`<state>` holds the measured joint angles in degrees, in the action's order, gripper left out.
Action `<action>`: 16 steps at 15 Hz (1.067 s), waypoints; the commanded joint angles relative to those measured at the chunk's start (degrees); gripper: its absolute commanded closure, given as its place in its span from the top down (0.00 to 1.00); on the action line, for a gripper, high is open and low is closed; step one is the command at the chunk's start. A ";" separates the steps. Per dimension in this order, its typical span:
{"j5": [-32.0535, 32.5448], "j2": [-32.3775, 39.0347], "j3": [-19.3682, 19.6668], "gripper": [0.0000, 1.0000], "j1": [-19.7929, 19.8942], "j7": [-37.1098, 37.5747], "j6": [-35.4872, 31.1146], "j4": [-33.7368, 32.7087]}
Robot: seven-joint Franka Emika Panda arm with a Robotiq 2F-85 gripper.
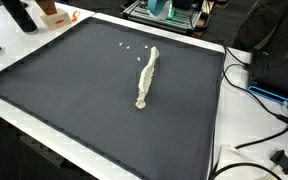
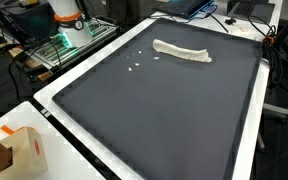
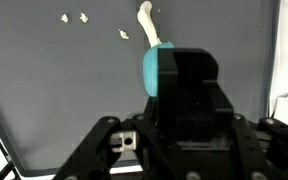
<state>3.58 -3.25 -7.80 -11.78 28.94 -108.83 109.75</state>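
A cream twisted strip of dough or clay lies on the dark mat (image 1: 74, 90) (image 2: 164, 120), toward the far side of it in both exterior views. Beside it lie a few small white crumbs (image 1: 127, 46) (image 2: 136, 67). In the wrist view my gripper (image 3: 189, 62) fills the lower half as a dark block. Its fingers stand partly open. A teal thing (image 3: 150, 70) sticks out at its left side. The strip (image 3: 149, 20) and crumbs (image 3: 82, 17) lie well beyond it on the mat. The gripper holds the teal thing.
The robot base (image 2: 69, 18) stands at the mat's edge by a metal rack (image 1: 164, 12). Cables (image 1: 254, 95) and a black plug (image 1: 281, 158) lie off one side. A cardboard box (image 2: 22, 150) sits at a corner. White table edging (image 2: 84, 150) frames the mat.
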 commanded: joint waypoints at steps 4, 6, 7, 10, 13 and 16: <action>-0.06 0.04 -1.06 0.50 1.06 -0.04 0.19 -0.21; -1.91 0.33 -0.41 0.25 1.48 -3.08 -0.69 -0.15; -4.42 0.41 0.35 0.25 1.97 -7.06 -3.12 0.53; -12.86 1.93 1.97 0.25 3.66 -18.91 -10.73 1.37; -22.86 4.84 3.21 0.25 5.61 -32.60 -15.11 1.20; -34.11 8.46 3.54 0.25 7.89 -46.36 -15.36 0.25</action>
<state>-21.36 2.62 -4.38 -5.67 -6.29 -123.50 110.29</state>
